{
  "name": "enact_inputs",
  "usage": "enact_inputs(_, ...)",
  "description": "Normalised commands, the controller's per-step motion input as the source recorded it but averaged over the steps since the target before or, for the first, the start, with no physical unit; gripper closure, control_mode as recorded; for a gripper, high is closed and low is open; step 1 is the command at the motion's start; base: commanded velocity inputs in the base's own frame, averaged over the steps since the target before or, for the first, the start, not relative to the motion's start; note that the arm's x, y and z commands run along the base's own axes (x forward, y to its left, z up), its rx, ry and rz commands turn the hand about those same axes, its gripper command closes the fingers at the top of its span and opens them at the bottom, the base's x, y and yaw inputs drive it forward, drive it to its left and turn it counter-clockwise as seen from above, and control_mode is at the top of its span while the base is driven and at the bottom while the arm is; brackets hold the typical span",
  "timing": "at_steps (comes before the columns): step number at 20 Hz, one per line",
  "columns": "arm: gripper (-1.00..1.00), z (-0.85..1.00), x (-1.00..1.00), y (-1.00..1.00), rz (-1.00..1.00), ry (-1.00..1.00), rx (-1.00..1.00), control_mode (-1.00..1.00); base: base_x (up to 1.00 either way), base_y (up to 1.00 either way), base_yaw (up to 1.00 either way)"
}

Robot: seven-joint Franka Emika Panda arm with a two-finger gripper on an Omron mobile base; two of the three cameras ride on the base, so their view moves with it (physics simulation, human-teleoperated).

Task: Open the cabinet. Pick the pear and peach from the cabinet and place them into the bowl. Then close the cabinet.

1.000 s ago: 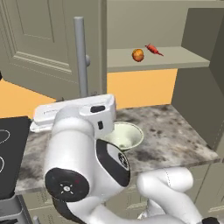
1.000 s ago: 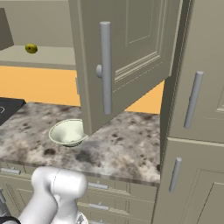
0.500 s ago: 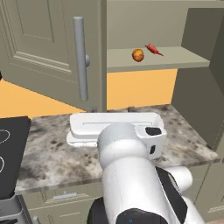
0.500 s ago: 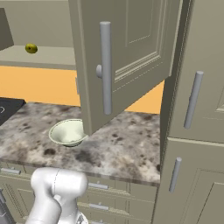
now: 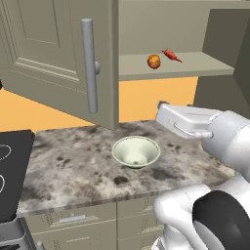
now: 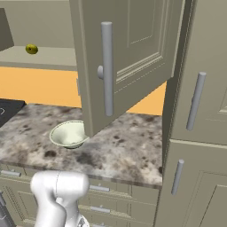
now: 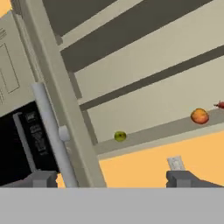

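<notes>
On shelf: pear point(image 7: 120, 136), small, smooth, firm; grip across middle
Gripper point(image 7: 111, 179): spread wide, empty

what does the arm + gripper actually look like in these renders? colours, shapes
Glossy white rounded arm segments with dark, nearly black joint caps, one large round cap visible at the lower right of the left base view. The hand is a flat white block with a thin dark outline on its side. In the hand view the gripper ends in two small dark grey blocky finger tips. No cables or markings visible.

Cabinet shelf point(image 5: 195, 66) bearing peach point(image 5: 154, 61), red pepper point(image 5: 171, 55), pear point(image 6: 31, 48), speckled counter point(image 5: 78, 161) under bowl point(image 5: 136, 152)
</notes>
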Motion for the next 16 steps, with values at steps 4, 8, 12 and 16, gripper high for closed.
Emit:
enact_inputs(4, -1.0, 0.22, 0.01, -0.75, 0.46, 0.0, 0.25, -1.0, 0.0, 0.0, 0.0)
enact_inputs(8, -1.0, 0.0, 0.48, -0.21, 0.26, 0.0, 0.15, -1.0, 0.0, 0.0, 0.0)
enact_inputs(12, -1.0, -0.03, 0.52, 0.13, 0.1, 0.0, 0.02, -1.0, 0.0, 0.0, 0.0)
enact_inputs(16, -1.0, -0.35, 0.32, 0.66, 0.02, 0.0, -0.03, -1.0, 0.0, 0.0, 0.0)
